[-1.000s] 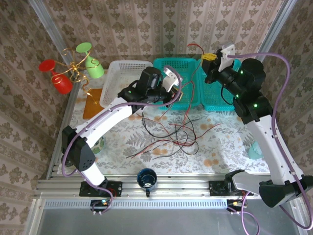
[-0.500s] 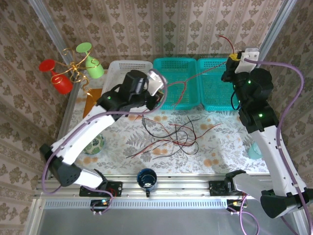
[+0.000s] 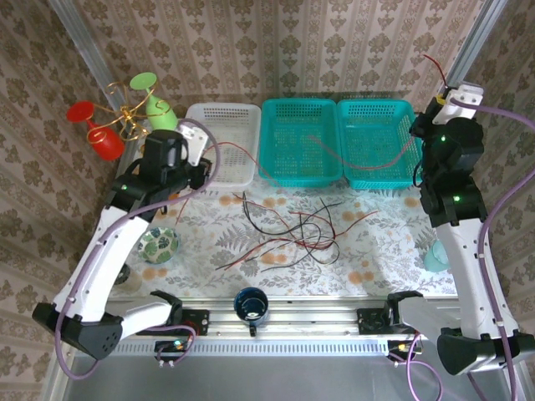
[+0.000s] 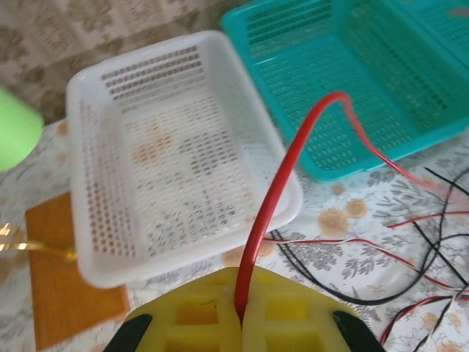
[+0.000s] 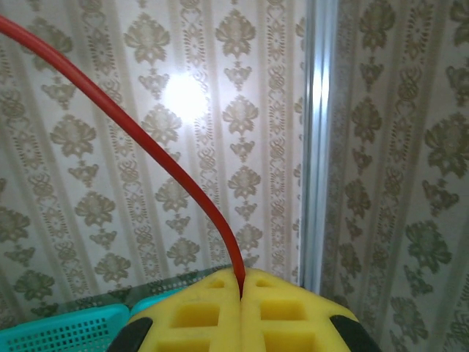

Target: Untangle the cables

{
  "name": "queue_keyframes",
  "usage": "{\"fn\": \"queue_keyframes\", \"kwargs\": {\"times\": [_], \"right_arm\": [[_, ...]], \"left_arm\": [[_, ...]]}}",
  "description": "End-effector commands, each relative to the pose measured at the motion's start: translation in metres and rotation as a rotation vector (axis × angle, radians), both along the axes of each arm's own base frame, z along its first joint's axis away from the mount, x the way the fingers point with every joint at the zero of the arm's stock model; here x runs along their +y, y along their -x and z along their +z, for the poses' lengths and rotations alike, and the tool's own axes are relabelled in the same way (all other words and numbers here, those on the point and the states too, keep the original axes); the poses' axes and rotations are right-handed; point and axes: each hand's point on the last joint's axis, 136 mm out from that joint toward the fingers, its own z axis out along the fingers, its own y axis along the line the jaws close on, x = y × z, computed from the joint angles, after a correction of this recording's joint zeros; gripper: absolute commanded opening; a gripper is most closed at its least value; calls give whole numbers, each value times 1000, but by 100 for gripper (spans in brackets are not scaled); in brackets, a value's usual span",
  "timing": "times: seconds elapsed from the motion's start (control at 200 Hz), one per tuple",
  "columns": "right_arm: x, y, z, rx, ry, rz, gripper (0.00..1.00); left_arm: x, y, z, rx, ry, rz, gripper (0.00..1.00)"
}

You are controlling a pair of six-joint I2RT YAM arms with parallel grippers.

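Left gripper [image 3: 203, 150], seen from the top camera, sits by the near left corner of the white basket [image 3: 221, 109]. The right gripper [image 3: 447, 93] is raised at the far right corner beside the metal post. A second ago the two were close together over the teal baskets [image 3: 276, 107]; now they are well apart. A separate red cable [image 3: 368, 165] hangs from each of them, with a short tail sticking up past the right gripper. I judge that two red strands have been pulled apart from each other. The remaining cables [image 3: 297, 234], red, black and pale, lie knotted on the flowered cloth in much the same heap as before. The strands are faint over the mesh, so I cannot tell whether they are fully free of that heap.

On the left wrist camera, the left gripper [image 4: 242, 317] has its yellow pads pressed together on its red cable [image 4: 278, 191]. The cable arches up and falls towards the teal basket [image 4: 322, 170]. Its far run blurs out, and the loose cables are cut off at the right edge.

On the right wrist camera, the right gripper [image 5: 242, 293] is likewise clamped tight on its own red cable [image 5: 135, 132], which sweeps off the left edge against the wallpaper. A corner of a teal basket [image 5: 58, 326] peeks in below.
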Motion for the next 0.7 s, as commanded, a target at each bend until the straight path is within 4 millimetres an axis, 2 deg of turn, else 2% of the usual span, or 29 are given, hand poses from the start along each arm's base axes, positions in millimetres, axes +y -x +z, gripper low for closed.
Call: {"fn": "queue_keyframes", "kwargs": {"times": [0.0,0.09,0.18,0.335,0.57,0.695], "right_arm": [[-11,6,-3,0,-31,-37,0],[-4,0,-7,16,-35,10,0],[0,-4,-2,11,-41,35,0],[-2,-5,30,-47,-37,33,0],[2,-21,81,-140,-35,61,0],[1,-33,91,-149,-22,52,0]], "left_arm": [[16,6,-4,46,92,72,0],[7,10,-3,44,132,30,0],[0,11,-4,54,158,3,0],[-8,12,-2,53,168,-24,0],[-12,9,-5,64,170,-26,0],[-16,11,-8,67,172,-31,0]]}}
